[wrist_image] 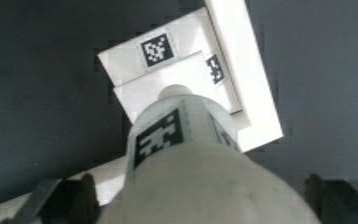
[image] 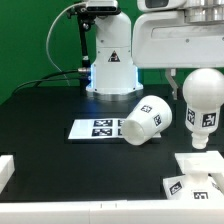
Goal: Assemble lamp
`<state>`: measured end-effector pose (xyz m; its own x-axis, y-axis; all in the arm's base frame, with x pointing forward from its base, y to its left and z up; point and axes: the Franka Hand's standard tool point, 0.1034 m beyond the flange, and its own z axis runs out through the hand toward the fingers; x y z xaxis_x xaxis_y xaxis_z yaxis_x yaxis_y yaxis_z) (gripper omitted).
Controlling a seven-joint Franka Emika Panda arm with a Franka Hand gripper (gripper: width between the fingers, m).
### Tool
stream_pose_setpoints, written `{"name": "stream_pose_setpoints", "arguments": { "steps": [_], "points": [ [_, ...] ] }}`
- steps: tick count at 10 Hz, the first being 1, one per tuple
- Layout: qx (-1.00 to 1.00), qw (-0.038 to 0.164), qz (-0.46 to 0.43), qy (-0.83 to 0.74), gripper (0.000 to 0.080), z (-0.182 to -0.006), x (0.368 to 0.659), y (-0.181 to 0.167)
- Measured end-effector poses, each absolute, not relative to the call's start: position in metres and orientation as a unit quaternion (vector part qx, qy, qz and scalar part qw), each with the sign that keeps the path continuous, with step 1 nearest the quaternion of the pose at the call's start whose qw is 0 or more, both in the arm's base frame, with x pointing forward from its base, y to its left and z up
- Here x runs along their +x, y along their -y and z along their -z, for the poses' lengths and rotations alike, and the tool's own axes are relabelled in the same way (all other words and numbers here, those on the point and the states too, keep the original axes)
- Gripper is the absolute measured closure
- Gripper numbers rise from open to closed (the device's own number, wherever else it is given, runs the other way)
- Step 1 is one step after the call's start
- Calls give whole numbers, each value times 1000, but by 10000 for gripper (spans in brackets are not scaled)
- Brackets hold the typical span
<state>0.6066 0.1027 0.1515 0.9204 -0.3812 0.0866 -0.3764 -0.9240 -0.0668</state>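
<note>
The jaws pinch the white plastic round bulb with a tagged neck (image: pixel 203 104), neck downward, clear of the black counter (image: pixel 45 110); it hangs over the low square white base (image: pixel 200 178), apart from it; the large white truncated-cone shade (image: pixel 147 118) lies on its side at the marker board's (image: pixel 95 128) end, towards the exterior view's right; the wrist view shows the neck aimed at the base.

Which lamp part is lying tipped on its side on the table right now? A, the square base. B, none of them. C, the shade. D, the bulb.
C: the shade lies on its side beside the marker board, while the gripper holds the bulb upright over the base.
</note>
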Motion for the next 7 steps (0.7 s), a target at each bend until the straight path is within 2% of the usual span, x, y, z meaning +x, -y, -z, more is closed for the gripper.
{"name": "stream_pose_setpoints", "arguments": {
  "steps": [3, 7],
  "points": [
    [-979, 28, 72, -191, 228, -152, 617, -103],
    [-979, 24, 66, -190, 228, -142, 615, -103]
  ]
}}
